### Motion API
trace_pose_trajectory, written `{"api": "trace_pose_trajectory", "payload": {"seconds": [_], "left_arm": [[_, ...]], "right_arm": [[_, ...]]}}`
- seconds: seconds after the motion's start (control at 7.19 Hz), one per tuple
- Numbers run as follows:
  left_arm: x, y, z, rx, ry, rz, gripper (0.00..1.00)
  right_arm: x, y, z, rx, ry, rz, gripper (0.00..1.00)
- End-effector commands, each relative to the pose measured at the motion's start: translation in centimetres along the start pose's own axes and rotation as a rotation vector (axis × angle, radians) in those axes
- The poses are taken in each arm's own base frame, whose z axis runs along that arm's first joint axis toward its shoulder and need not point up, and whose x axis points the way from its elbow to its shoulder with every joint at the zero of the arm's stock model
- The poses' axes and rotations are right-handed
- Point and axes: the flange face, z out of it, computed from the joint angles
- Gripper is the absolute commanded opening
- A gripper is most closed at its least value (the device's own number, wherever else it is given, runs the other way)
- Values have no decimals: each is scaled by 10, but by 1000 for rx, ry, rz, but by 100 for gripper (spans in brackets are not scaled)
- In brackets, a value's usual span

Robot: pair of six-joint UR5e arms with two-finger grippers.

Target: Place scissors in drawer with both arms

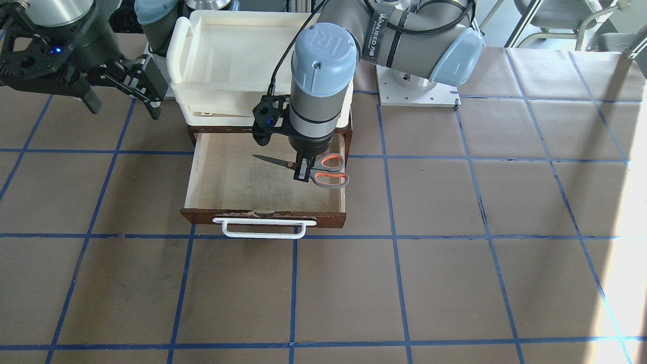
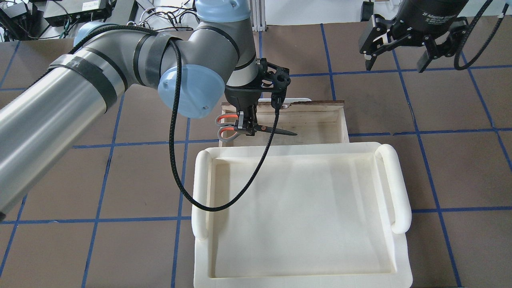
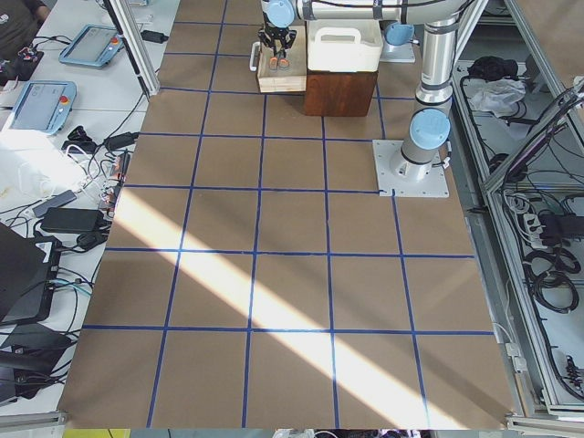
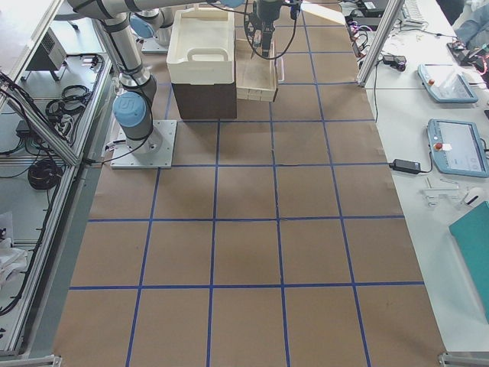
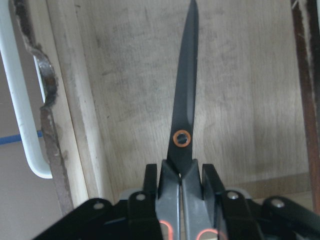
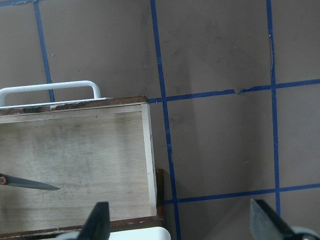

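Near the middle of the tabletop's robot-side edge, the left gripper (image 2: 247, 126) is clenched on the scissors (image 1: 278, 162) near their pivot. It holds them level over the left part of the drawer (image 1: 222, 177), blades pointing right. The drawer stands pulled out from mid-edge toward the operators' edge, white handle (image 1: 263, 228) foremost, with a cream tray (image 2: 392, 188) on the cabinet above. Further right, the right gripper (image 2: 394, 64) hangs over bare table with its jaws spread, grasping nothing. Opening and carrying look done; what seems left is lowering, letting go, and probably pushing the drawer shut.
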Motion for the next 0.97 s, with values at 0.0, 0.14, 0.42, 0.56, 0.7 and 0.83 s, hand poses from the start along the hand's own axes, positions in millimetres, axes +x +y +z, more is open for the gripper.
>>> {"api": "trace_pose_trajectory", "payload": {"seconds": [0.0,0.14,0.42,0.56,0.7,0.83], "left_arm": [[-1,-10,14,-3,22,13,0],[-2,-13,22,-8,34,18,0],[-5,-16,33,7,56,20,0],[-6,-16,36,6,62,20,0],[-4,-16,44,1,77,20,0],[-5,-22,43,8,46,12,76]], "right_arm": [[-18,4,-2,25,-1,-42,100],[-25,6,-1,28,6,-70,100],[-26,3,0,52,5,-136,100],[-26,1,0,71,4,-150,100],[-26,-1,5,69,4,-149,100],[-26,-2,12,78,5,-150,100]]}}
